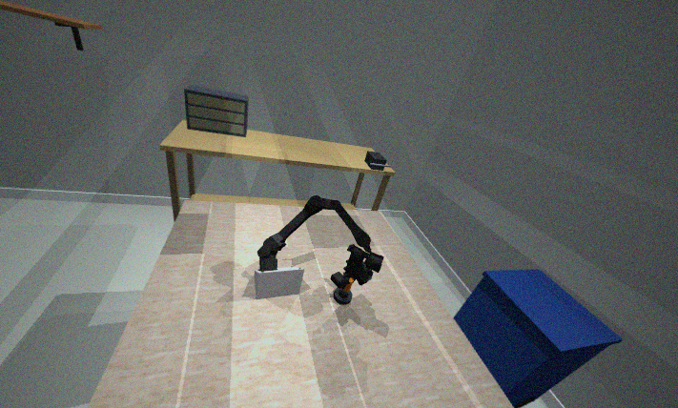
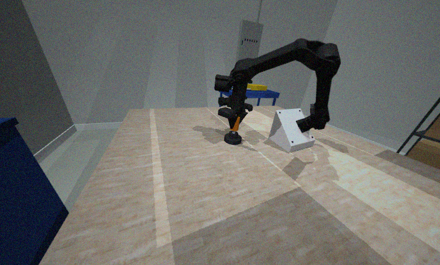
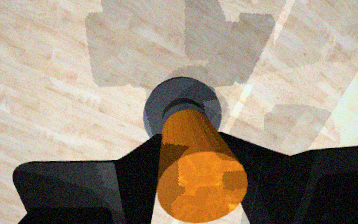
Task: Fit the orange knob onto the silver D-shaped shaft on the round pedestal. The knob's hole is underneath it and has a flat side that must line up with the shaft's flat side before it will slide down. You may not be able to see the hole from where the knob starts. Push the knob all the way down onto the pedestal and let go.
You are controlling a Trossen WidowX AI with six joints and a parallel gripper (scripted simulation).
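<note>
My fingers (image 1: pixel 349 280) (image 2: pixel 237 119) pinch the orange knob (image 1: pixel 348 284) (image 2: pixel 236 125) (image 3: pixel 200 185) above the pedestal (image 1: pixel 342 295) (image 2: pixel 232 138) (image 3: pixel 155 107). I judge this alignment: next, straighten the tilt, match flats, then press down.

The knob (image 1: pixel 349 284) (image 2: pixel 236 124) (image 3: pixel 202 187) is held between the jaws (image 1: pixel 347 282) (image 2: pixel 236 122), tilted. Directly below them, the round pedestal (image 1: pixel 342 298) (image 2: pixel 232 139) (image 3: pixel 155 102) is set on the counter (image 1: pixel 265 355) (image 2: pixel 208 197) (image 3: pixel 40 90); whether its shaft is touched by the knob cannot be told. The sloped block (image 1: pixel 278 284) (image 2: pixel 288 130) is placed near the jaws, toward the arm's base; the bin (image 1: pixel 548 314) (image 2: pixel 17 171) is stood well apart on their opposite side.
</note>
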